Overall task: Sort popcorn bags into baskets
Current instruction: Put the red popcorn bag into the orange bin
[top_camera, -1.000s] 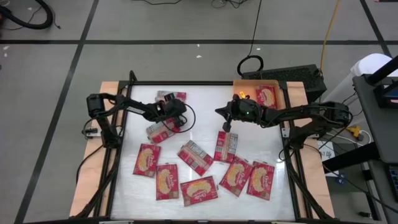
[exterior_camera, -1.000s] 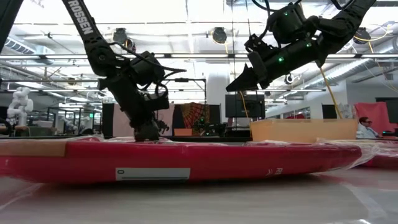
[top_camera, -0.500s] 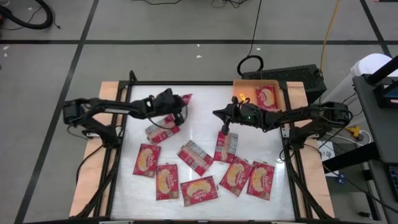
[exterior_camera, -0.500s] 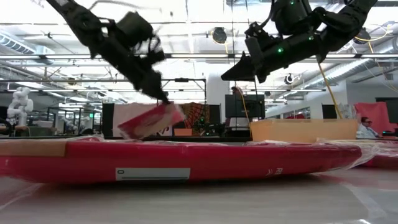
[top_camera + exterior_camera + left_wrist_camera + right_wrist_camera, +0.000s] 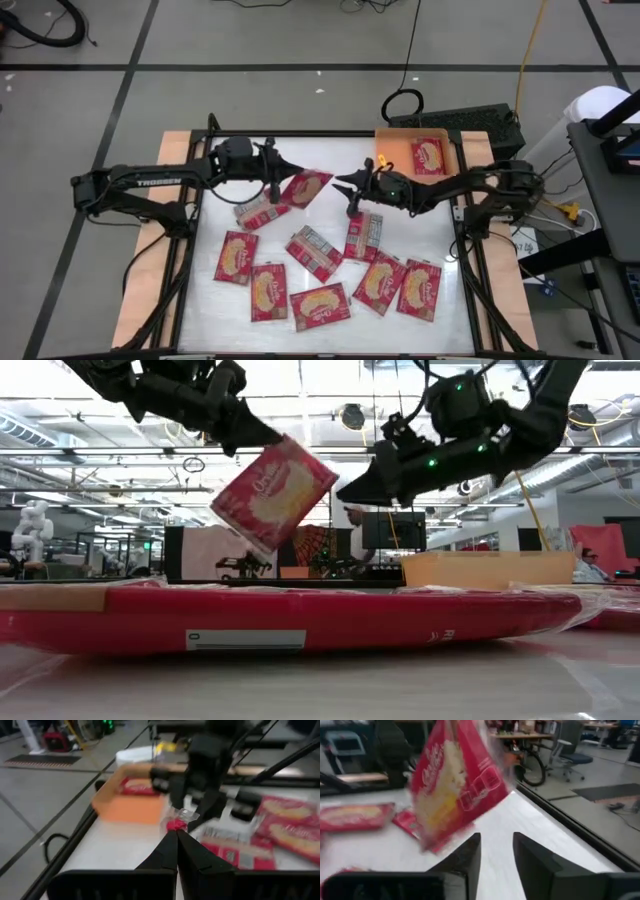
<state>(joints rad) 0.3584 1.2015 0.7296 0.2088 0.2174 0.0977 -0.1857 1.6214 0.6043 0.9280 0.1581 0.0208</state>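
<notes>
Fingers of the left gripper (image 5: pixel 278 172) are pressed together on one corner of a small flat red popcorn packet with a yellow popcorn picture (image 5: pixel 304 187), which hangs tilted in the air above the white counter (image 5: pixel 330 160), at the upper middle of the high view. Opposite to it, the right gripper (image 5: pixel 348 186) points at the same packet with its fingers (image 5: pixel 470 855) spread apart, the packet just in front of them but not touching. The step in hand seems to be a handover: the left arm offers the packet, and the right arm must close on its free end before the left lets go. After that the packet should travel to the shallow square orange tray with low walls (image 5: pixel 392 150) at the upper right of the counter, where one red packet (image 5: pixel 428 155) already lies.

Eight more red packets (image 5: pixel 320 305) lie over the lower half of the counter, some with the grey printed side up; one of these (image 5: pixel 364 236) is directly below the right gripper. The hanging packet swings loose, so the right fingers can miss its edge. Nothing stands between the grippers and the tray.
</notes>
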